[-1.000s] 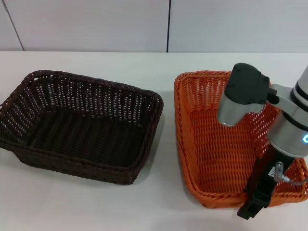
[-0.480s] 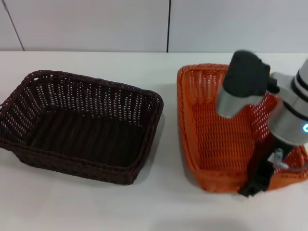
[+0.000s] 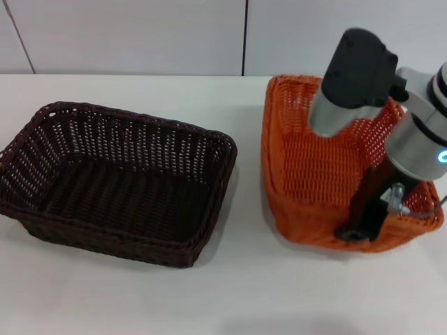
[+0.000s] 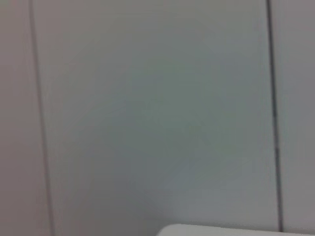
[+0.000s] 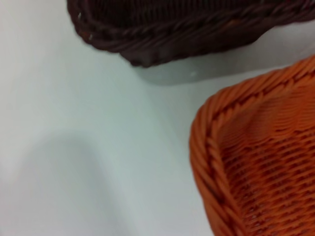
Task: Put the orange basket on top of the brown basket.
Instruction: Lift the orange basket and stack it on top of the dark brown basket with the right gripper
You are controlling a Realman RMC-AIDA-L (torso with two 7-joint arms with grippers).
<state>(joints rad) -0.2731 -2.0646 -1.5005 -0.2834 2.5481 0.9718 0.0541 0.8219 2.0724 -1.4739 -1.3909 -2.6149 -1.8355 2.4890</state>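
The orange basket (image 3: 314, 167) is at the right of the head view, tilted with its near side raised off the white table. My right gripper (image 3: 360, 227) is shut on the basket's near wall near the middle, with the arm reaching over the basket. The brown basket (image 3: 119, 181) sits flat on the table at the left, a short gap away. The right wrist view shows the orange basket's braided rim (image 5: 216, 172) and a corner of the brown basket (image 5: 167, 29). My left gripper is out of view; its wrist view shows only a wall and a bit of the table edge.
The white table (image 3: 140, 300) carries both baskets, with bare surface in front of them and in the gap between them. A pale panelled wall (image 3: 140, 35) runs behind the table.
My right gripper has lifted the near side of the orange basket, which has tipped up and shifted away from me. The brown basket has not moved.
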